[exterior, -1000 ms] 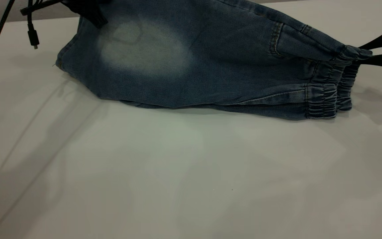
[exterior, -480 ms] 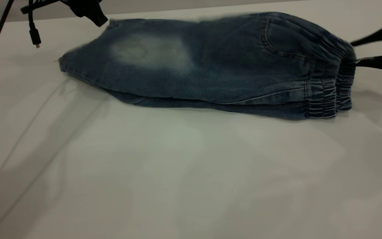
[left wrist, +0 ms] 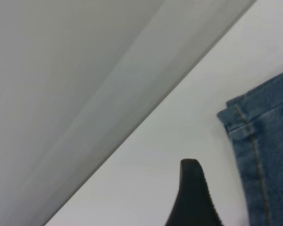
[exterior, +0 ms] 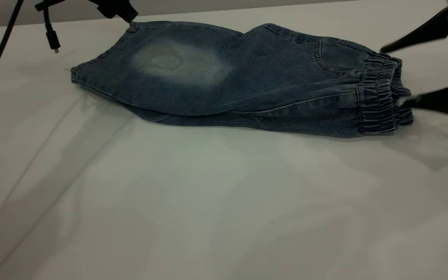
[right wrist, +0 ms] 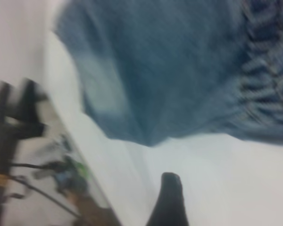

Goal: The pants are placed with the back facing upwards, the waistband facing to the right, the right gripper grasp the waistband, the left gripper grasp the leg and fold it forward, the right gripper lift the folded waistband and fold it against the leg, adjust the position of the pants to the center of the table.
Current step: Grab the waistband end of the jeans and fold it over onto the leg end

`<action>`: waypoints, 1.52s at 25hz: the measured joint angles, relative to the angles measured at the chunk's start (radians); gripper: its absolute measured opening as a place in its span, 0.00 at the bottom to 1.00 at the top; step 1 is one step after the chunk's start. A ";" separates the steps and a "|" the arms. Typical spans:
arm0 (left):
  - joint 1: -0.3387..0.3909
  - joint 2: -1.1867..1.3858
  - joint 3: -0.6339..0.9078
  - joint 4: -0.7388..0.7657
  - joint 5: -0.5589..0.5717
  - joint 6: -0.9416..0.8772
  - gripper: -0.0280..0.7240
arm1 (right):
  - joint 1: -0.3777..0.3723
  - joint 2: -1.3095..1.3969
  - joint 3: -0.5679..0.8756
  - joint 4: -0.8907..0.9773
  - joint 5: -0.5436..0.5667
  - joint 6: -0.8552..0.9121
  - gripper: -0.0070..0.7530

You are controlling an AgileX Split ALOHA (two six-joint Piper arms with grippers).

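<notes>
Lying folded on table (exterior: 224, 202): pants (exterior: 239, 85) | right end effector (exterior: 414, 74) released beside waistband (exterior: 379, 97); left end effector (exterior: 125, 13) part open, empty

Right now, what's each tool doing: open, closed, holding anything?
Left tool: part open, holding nothing.
Right tool: open, holding nothing, at the waistband.

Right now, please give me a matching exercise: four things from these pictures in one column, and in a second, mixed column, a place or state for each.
Things:
1. pants
2. waistband
3. left gripper
4. right gripper

Places or states:
a. elastic, gathered, at the pants' right end
b. fingers apart, beside the waistband
c. folded, lying on the table
d. above the far left corner of the pants

Pairs: 1-c, 2-a, 3-d, 4-b
</notes>
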 joint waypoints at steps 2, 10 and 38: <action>-0.008 0.000 -0.001 0.000 0.005 0.000 0.65 | 0.038 0.000 0.000 -0.006 -0.031 0.013 0.70; -0.044 0.000 -0.001 -0.001 -0.001 -0.050 0.65 | 0.084 0.071 -0.053 0.026 -0.139 0.070 0.71; -0.048 0.000 -0.001 -0.001 -0.074 -0.048 0.57 | 0.084 0.190 -0.112 0.153 -0.240 0.149 0.12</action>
